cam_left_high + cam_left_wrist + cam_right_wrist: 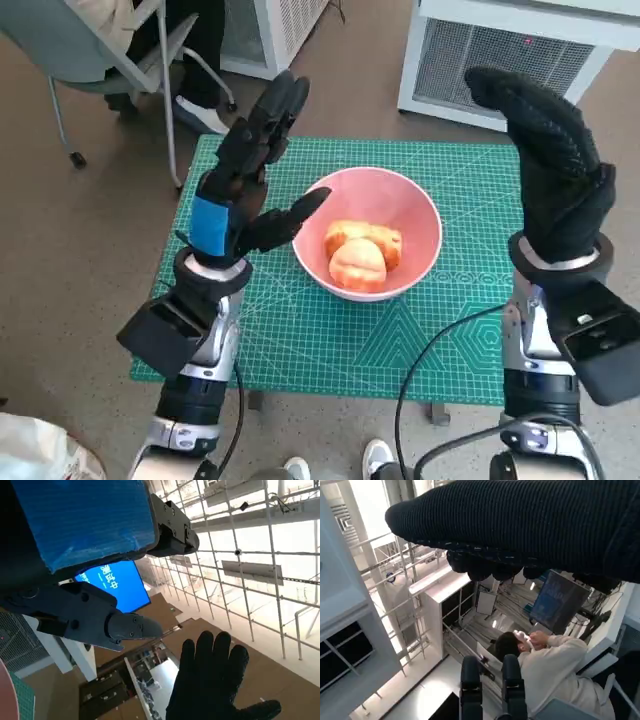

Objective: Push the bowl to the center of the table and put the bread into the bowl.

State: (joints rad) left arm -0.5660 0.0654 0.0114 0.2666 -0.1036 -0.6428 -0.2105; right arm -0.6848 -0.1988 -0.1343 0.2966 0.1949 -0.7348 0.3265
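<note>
The pink bowl stands upright near the middle of the green cutting mat that covers the bench, its mouth facing up; the bread lies inside it, two golden-brown pieces touching one another, the rounder pale one nearer the robot and the other behind it; taken together their long axis runs roughly from the bowl's left-rear toward its right-front, though the angle is hard to fix from this steep view.

The left hand, black with blue tape on its back, is raised above the mat just to the left of the bowl; its fingers are spread and hold nothing, the long ones pointing away from the robot and one reaching sideways to the bowl's rim, whether touching it cannot be told. The right hand in the black knitted glove is raised over the mat's right edge, well apart from the bowl, fingers extended side by side, empty.

The left wrist view shows the gloved hand open against a brown wall, with a blue screen beyond; the right wrist view shows a seated person in a pale top.
</note>
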